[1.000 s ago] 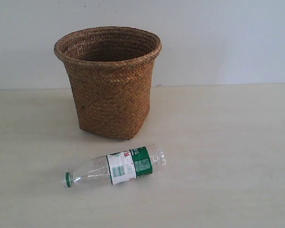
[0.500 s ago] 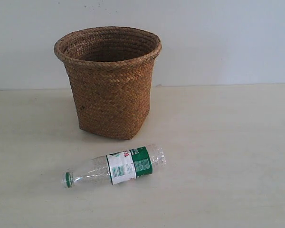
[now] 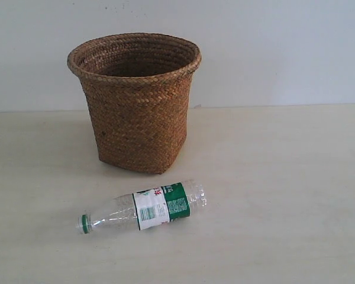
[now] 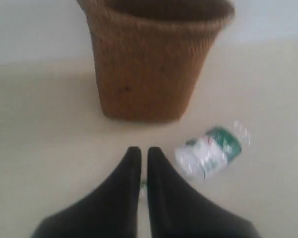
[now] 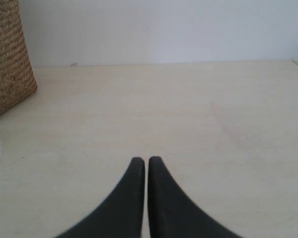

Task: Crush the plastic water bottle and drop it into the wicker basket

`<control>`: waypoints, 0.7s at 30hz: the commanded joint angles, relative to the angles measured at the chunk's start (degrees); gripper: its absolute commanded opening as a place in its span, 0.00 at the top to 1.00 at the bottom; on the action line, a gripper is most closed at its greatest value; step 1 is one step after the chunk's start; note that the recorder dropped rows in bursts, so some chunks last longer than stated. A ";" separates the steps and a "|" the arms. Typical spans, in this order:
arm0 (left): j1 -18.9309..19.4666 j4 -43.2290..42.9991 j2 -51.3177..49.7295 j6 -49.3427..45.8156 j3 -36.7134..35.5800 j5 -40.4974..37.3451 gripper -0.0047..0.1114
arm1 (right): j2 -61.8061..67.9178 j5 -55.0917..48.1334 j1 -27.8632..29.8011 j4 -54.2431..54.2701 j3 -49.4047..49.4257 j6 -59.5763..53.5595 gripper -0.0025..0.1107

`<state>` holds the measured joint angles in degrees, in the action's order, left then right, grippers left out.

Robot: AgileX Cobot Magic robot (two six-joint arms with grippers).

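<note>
Task status: not started, judging from the present layout. No stage shows as complete.

Object positions:
- The plastic water bottle (image 3: 143,207) lies on its side on the table (image 3: 284,177), in front of the wicker basket (image 3: 139,124) and apart from it. Its green cap points toward the left of the exterior view, and its base points right and slightly toward the basket.
- The bottle body appears full-shaped and uncrushed, with its ribs and label intact.
- The basket stands upright near the wall (image 3: 272,47), with its mouth open. What shows of its interior holds nothing.

Gripper states:
- The left gripper (image 4: 140,153) is clenched, with only a thin slit between the fingers, and it grasps nothing. It hangs above the table, near the bottle's cap end. The left wrist view is blurred; a green speck seen through the slit may be the cap, but this cannot be confirmed.
- The right gripper (image 5: 141,162) is likewise closed and empty. It hovers over bare table, well apart from the bottle. Only the bottle's clear base shows at the edge of the right wrist view.
- Neither arm appears in the exterior view.

Remaining stages, in order:
1. Open a gripper and take hold of the bottle.
2. Crush the bottle.
3. Lift it over the basket rim.
4. Release it into the basket.
</note>
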<state>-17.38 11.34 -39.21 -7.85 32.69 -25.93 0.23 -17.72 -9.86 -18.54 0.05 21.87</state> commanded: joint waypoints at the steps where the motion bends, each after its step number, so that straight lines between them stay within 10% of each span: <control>1: -0.62 0.21 -13.72 -18.62 8.52 -15.01 0.92 | -0.23 1.61 0.15 -0.04 -0.05 0.07 0.98; 21: -0.51 7.49 -38.38 -44.59 10.53 -3.21 0.92 | -0.23 1.61 0.15 -0.04 -0.05 0.07 0.98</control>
<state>-17.72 17.62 -76.70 -51.60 42.84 -30.71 0.23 -16.79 -9.86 -18.54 0.05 21.87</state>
